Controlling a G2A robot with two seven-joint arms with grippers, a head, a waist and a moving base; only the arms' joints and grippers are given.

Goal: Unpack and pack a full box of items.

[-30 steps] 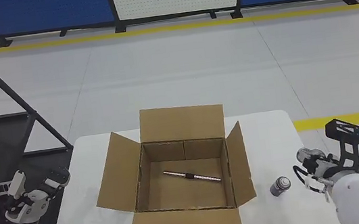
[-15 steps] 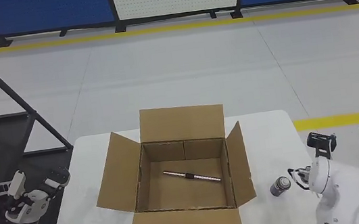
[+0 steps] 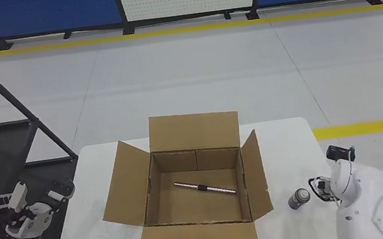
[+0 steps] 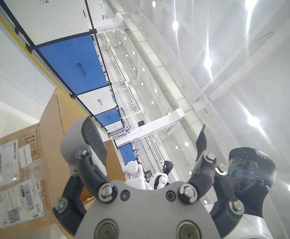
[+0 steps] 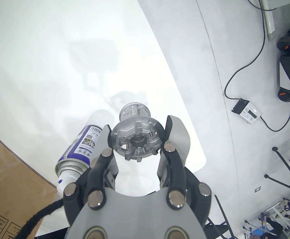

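Note:
An open cardboard box [image 3: 193, 131] stands mid-table with a thin dark rod [image 3: 204, 187] lying on its floor. Right of the box stands a spray can [image 3: 298, 198], blue-labelled [image 5: 79, 144] in the right wrist view. My right gripper [image 5: 138, 126] is shut on a silver metal gear housing [image 5: 136, 140], low over the white table right beside the can; in the top view it [image 3: 321, 187] sits just right of the can. My left gripper [image 4: 145, 140] is open and holds nothing, pointing upward at the table's left edge [image 3: 60, 189], beside the box's side [image 4: 29, 158].
The table's rounded right edge [image 5: 181, 101] is close to the held part. A power adapter [image 5: 247, 112] with cables lies on the floor beyond it. A black metal frame [image 3: 3, 122] stands left of the table. A box corner [image 5: 18, 181] is near the can.
My right arm has swung in from the far right and come down, bringing the metal part close beside the spray can. The left arm, box and rod have not moved.

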